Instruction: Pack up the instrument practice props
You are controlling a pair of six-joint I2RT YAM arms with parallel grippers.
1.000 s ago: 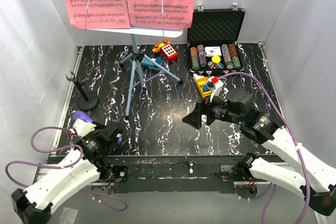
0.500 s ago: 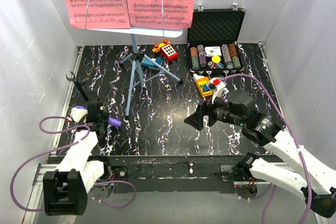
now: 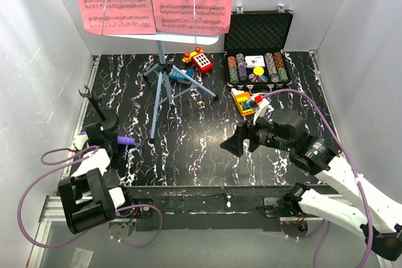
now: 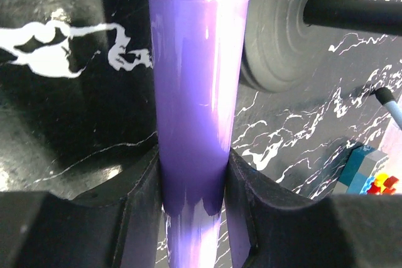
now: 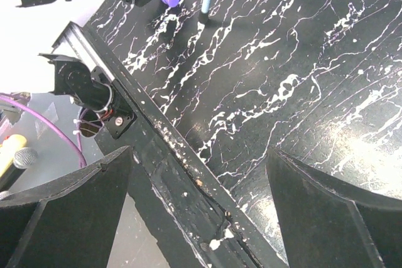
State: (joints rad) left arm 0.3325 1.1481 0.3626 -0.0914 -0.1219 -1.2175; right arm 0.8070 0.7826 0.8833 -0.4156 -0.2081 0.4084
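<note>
My left fingers are pinching the handle of the glossy purple plastic microphone. It's over the black white-veined worktop at the near-left, just beside the round base of the thin black mic stand. My right fingers are spread wide with nothing between them, hovering near the worktop's front edge.

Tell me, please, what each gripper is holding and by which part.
The left gripper holds the purple microphone, jaws shut on its smooth handle. The right gripper is open and holds nothing.
</note>
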